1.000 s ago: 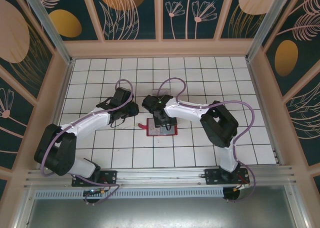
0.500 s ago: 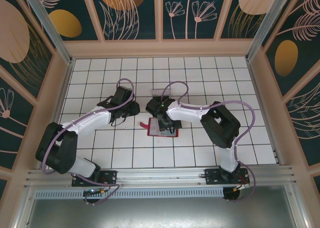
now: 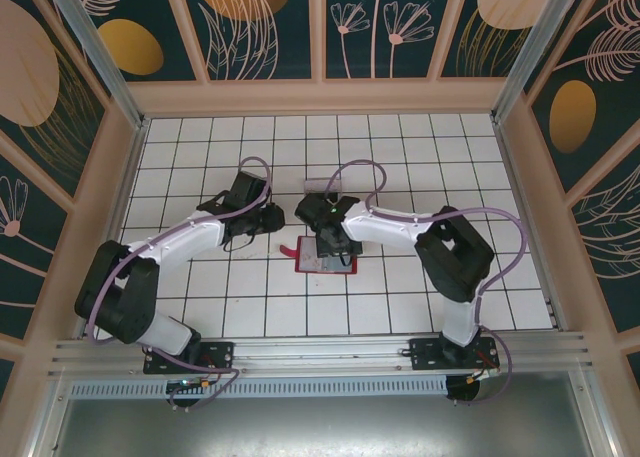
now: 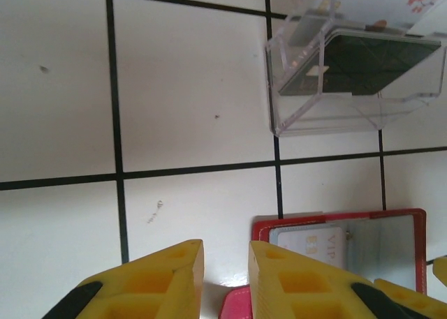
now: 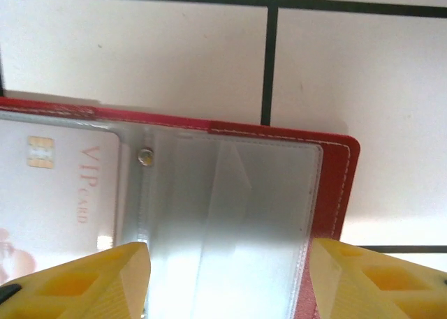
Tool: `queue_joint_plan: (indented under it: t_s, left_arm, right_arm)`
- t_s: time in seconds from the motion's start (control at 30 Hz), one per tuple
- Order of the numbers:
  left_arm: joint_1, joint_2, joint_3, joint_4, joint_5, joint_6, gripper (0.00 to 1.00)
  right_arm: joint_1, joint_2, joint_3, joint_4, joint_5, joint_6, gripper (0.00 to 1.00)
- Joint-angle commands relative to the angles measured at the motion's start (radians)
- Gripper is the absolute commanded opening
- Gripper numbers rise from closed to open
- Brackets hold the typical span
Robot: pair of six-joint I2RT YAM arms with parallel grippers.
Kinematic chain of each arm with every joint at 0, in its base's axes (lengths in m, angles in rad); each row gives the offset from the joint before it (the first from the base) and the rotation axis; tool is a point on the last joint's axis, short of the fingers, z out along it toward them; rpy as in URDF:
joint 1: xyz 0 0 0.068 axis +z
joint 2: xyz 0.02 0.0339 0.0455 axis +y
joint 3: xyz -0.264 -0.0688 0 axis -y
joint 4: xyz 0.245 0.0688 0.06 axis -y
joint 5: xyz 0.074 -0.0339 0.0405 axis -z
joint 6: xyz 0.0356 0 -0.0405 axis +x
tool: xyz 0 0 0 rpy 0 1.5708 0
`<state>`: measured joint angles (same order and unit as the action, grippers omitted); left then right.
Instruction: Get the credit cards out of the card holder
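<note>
**Ana:** What is the right hand [image 5: 227, 277] doing?

**Ben:** Its fingers [image 5: 77, 280] are wide apart, holding nothing, one each side of the see-through sleeve [image 5: 230, 193]. I think it wants the pale card [image 5: 63, 193] inside.

**Ana:** And the left hand [image 4: 225, 263]?

**Ben:** Fingers [image 4: 293, 284] nearly together at the red card holder's [image 4: 260, 232] corner. I cannot tell if it pinches it, maybe to stop sliding.

**Ana:** Where's the holder?

**Ben:** Open on the desk [image 4: 188, 82], near the clear tray [image 4: 293, 116] with a dark card [image 4: 370, 57].

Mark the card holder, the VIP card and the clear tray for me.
card holder [image 5: 339, 186]: right wrist view, red border on its right side.
VIP card [image 5: 63, 193]: right wrist view, pale face under the sleeve.
clear tray [image 4: 328, 116]: left wrist view, near wall.
</note>
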<state>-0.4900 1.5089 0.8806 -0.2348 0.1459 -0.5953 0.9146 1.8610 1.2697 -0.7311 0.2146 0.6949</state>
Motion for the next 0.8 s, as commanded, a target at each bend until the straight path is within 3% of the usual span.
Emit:
queue_joint_plan:
  t_s: [0.0, 0.4, 0.77]
  left_arm:
    - [-0.01, 0.015, 0.011, 0.029, 0.049, -0.005, 0.25]
    - [-0.033, 0.036, 0.023, 0.034, 0.054, -0.012, 0.25]
    - [-0.062, 0.051, 0.024, 0.041, 0.071, -0.025, 0.25]
  right_arm:
    - [-0.029, -0.042, -0.054, 0.063, -0.04, 0.035, 0.62]
    - [-0.109, -0.156, -0.254, 0.243, -0.187, 0.057, 0.61]
    - [-0.112, -0.138, -0.224, 0.271, -0.195, 0.038, 0.51]
